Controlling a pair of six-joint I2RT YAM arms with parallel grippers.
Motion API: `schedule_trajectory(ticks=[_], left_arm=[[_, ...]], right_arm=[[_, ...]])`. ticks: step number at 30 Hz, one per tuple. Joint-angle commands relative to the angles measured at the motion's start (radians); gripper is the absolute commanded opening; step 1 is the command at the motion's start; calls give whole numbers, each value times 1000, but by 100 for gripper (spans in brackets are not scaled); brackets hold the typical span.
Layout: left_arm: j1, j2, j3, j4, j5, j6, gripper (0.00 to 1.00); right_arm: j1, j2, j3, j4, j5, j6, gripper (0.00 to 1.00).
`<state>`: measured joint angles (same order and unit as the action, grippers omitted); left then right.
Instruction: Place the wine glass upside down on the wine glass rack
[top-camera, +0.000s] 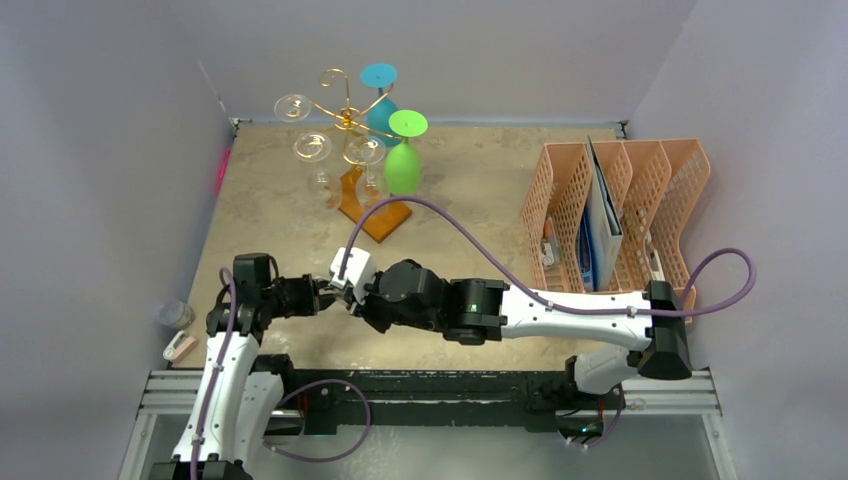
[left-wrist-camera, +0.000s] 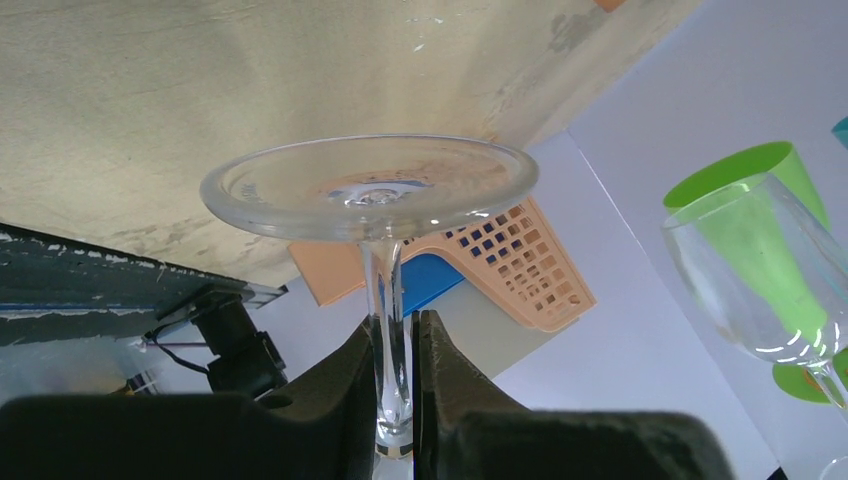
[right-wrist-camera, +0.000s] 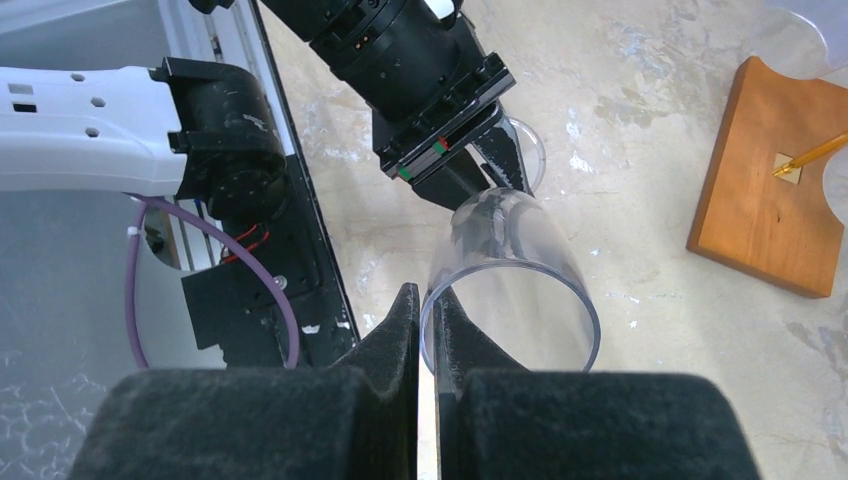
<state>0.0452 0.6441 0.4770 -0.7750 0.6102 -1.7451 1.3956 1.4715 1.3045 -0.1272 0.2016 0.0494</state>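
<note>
Left fingers (left-wrist-camera: 345, 390) are pressed onto the stem of the wine glass (left-wrist-camera: 370, 190), just under its bowl, while my right fingers (right-wrist-camera: 385, 345) pinch the thin rim of the bowl. So the glass hangs between both arms above the near worktop (top-camera: 480, 180), well apart from the rack (top-camera: 375, 215). I read this as a handover: a stem grip lets me carry it foot-up and slide the stem into a free wire arm, which a rim grip would block.
</note>
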Motion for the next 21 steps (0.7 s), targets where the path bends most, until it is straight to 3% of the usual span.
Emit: schedule_trajectory(ticks=[1,3,8,15,21], left_arm=[[-2,-19,-17,110,3,58,0],[-2,-29,-15,143,-1,60,0],[-2,-29,20,162,-41,122,0],[-2,13,243,119,-137,435,0],[-2,-38,326,197,-199,755,0]], right_arm=[[-9,-58,9,74,14,27,0],[-9,-73,4,50,-15,55,5],[-10,-115,-6,21,-36,62,43],[-19,-279,12,-168,-143,-42,60],[-30,-371,13,-127,-134,35,67]])
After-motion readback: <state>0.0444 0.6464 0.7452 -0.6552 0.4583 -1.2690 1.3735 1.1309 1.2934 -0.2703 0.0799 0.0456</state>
